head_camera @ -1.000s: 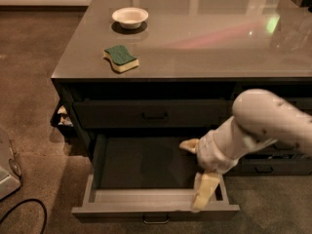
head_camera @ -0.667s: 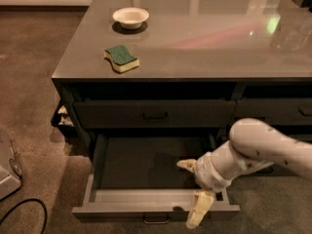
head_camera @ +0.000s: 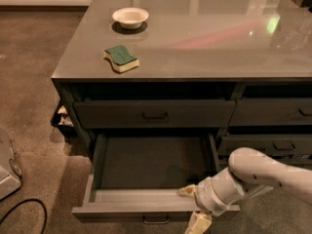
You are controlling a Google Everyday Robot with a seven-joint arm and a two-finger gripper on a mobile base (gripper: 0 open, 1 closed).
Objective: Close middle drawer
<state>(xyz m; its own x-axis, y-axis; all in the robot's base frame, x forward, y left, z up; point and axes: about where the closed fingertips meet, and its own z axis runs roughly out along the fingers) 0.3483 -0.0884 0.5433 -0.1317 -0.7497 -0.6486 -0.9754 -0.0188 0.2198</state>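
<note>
One drawer (head_camera: 151,167), the middle of three in the desk (head_camera: 219,43), stands pulled far out. At its front right edge the pincer (head_camera: 192,207) is released, one finger inside the front panel, one outside. A sponge (head_camera: 121,58) and a bowl (head_camera: 130,17) sit on top.

Looks like a kitchen or break area. Across the upper frame, a glossy grey counter (head_camera: 219,48) with a white bowl (head_camera: 130,17) and a green-and-yellow sponge (head_camera: 121,58). Below it, banks of dark drawers (head_camera: 273,112) with bar handles, the middle drawer (head_camera: 146,167) pulled out. Brown floor (head_camera: 29,82) along the left. At lower right, gripper (head_camera: 193,207) at that drawer's front edge, fingers apart.
</note>
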